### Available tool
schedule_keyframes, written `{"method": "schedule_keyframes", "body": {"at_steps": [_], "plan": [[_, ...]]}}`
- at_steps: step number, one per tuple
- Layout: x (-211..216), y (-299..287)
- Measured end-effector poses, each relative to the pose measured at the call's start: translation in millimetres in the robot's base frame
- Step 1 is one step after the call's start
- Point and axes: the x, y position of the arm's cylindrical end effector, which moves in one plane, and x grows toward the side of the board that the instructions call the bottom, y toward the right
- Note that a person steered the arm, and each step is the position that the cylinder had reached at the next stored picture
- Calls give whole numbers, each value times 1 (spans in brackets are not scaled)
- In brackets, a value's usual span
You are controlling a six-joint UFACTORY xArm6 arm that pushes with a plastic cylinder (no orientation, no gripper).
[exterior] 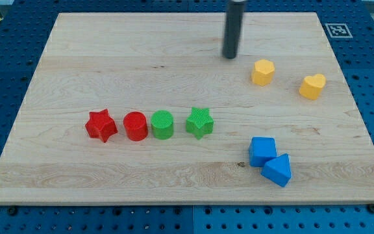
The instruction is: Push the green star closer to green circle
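The green star (200, 122) lies on the wooden board a little below the middle. The green circle (163, 124) sits just to its left, a small gap apart. They end a row with the red circle (135, 126) and the red star (101, 125) further left. My tip (230, 56) is near the view's top, above and to the right of the green star, well apart from it and touching no block.
A yellow hexagon block (263, 72) and a yellow heart (312, 86) lie to the right of my tip. A blue cube (262, 151) and a blue triangle (277, 169) touch at the lower right. The board's edge (174, 205) borders blue pegboard.
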Motion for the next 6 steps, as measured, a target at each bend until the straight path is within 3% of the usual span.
{"method": "schedule_keyframes", "body": {"at_steps": [1, 3, 6], "plan": [[11, 53], [47, 51], [47, 5]]}}
